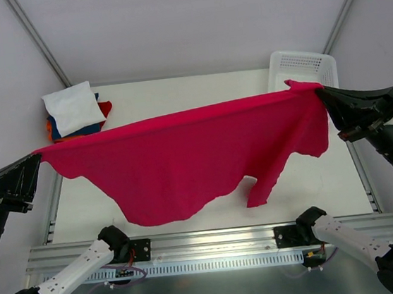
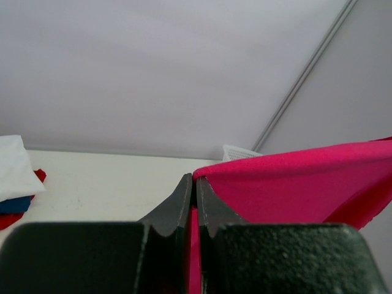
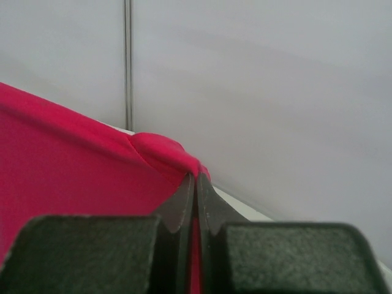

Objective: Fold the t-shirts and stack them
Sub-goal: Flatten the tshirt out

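One crimson shirt, one folded stack, one basket.

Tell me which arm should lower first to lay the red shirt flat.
Left, probably. Both jaws are shut on the red shirt. The left arm holds its end by bare table; the right arm holds its end beside the basket, which could catch the cloth.

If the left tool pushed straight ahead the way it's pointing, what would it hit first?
Its own load: the large crimson-red cloth t-shirt pinched in the left tool. Beyond that, probably the white tabletop, though depth is unclear.
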Robot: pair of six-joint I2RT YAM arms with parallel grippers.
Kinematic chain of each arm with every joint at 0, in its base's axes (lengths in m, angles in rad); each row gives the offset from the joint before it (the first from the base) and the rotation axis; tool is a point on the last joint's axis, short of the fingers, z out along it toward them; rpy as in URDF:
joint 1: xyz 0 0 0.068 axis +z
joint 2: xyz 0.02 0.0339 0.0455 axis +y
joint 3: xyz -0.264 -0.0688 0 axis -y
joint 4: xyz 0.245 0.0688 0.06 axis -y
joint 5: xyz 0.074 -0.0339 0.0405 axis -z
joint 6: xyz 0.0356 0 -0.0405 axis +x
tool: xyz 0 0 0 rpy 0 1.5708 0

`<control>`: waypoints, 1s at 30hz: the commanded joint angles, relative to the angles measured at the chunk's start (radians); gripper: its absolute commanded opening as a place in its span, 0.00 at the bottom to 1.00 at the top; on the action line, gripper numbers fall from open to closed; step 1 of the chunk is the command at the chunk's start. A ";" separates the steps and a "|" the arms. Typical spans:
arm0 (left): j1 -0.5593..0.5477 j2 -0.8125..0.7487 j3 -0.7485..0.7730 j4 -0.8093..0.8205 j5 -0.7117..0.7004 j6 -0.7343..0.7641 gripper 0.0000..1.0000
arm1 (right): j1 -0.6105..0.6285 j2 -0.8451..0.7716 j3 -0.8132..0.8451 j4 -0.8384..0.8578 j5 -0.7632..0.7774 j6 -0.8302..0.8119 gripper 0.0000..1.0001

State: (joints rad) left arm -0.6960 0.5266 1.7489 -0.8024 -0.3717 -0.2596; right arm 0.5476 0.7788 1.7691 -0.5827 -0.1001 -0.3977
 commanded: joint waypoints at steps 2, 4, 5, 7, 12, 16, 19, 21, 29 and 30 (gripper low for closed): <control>0.026 -0.007 0.000 0.029 -0.047 0.019 0.00 | -0.011 -0.015 0.029 0.077 0.053 0.000 0.00; 0.026 -0.016 -0.026 0.029 -0.071 0.008 0.00 | -0.011 -0.013 0.001 0.076 0.054 0.005 0.00; 0.026 -0.025 -0.055 0.031 -0.076 0.005 0.00 | -0.009 -0.012 -0.010 0.075 0.053 0.007 0.00; 0.026 -0.031 -0.096 0.031 -0.102 -0.007 0.00 | -0.011 -0.006 -0.042 0.075 0.057 0.007 0.00; 0.026 -0.037 -0.158 0.029 -0.150 -0.023 0.00 | -0.009 0.013 -0.094 0.072 0.066 0.005 0.00; 0.026 -0.020 -0.210 0.029 -0.196 -0.023 0.00 | -0.009 0.031 -0.144 0.090 0.077 -0.003 0.00; 0.026 0.001 -0.261 0.031 -0.246 -0.024 0.00 | -0.009 0.056 -0.197 0.115 0.079 -0.004 0.00; 0.026 0.024 -0.287 0.037 -0.277 -0.030 0.00 | -0.009 0.079 -0.237 0.135 0.085 -0.006 0.00; 0.026 0.131 -0.420 0.117 -0.369 -0.006 0.00 | -0.009 0.189 -0.339 0.216 0.169 -0.056 0.00; 0.026 0.144 -0.445 0.144 -0.389 -0.001 0.00 | -0.011 0.218 -0.353 0.224 0.178 -0.064 0.00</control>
State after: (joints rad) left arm -0.6849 0.6308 1.3422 -0.7567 -0.6750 -0.2821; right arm 0.5446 0.9611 1.4273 -0.4706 0.0177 -0.4198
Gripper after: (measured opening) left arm 0.011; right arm 0.015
